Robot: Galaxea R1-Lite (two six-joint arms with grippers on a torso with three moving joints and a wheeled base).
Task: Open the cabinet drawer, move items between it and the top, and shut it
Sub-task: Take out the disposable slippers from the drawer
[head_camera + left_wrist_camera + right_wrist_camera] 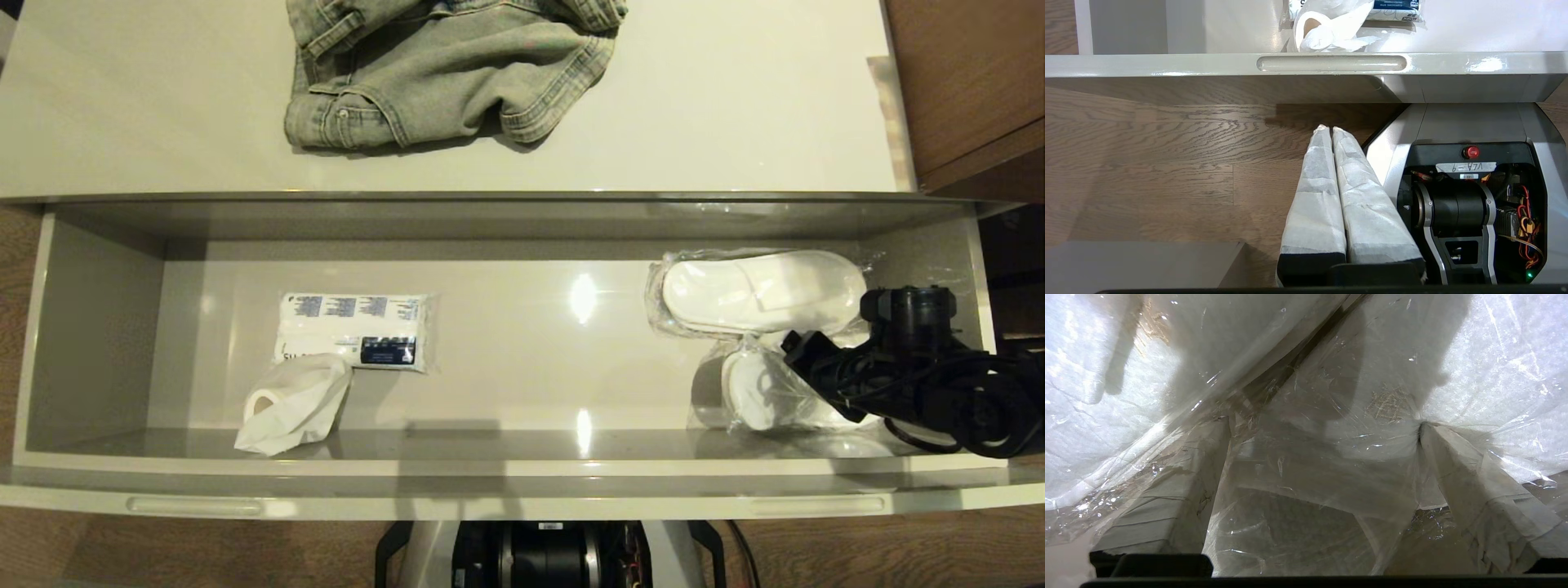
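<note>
Drawer (98,343) was fully out. Right hand (1323,428) was down in its right end, over the nearer slipper pack (759,392), fingers spread wide with the tips (1208,457) pressing into the crinkly bag on either side of it. Nothing clamped yet. Second slipper pack (763,290) lay just behind the first, toward the drawer's back wall, touching or overlapping it; couldn't tell which from the head view.

Left hand (1331,130) was parked below the drawer front, over the wood floor, fingers together, holding nothing.

Judgement on the grasp:
- Bag is slick and loose. Closing on film alone would likely slip or only pull the plastic up. Fingers should go deep enough to pinch the slipper body through the bag.
- The two packs sit close. Risk of snagging the rear pack's film and dragging both. Close slowly, then lift straight up and check that only one comes.
- The arm was near the drawer's right wall and front lip. Clear the lip before swinging toward the cabinet top (735,122).
- Jeans (449,73) sat on the top, left of centre behind the drawer. The bare area right of them looked like the obvious drop spot.

Tissue pack (355,331) and a partly unrolled white toilet roll in the drawer's left half are not targets; leave them.
</note>
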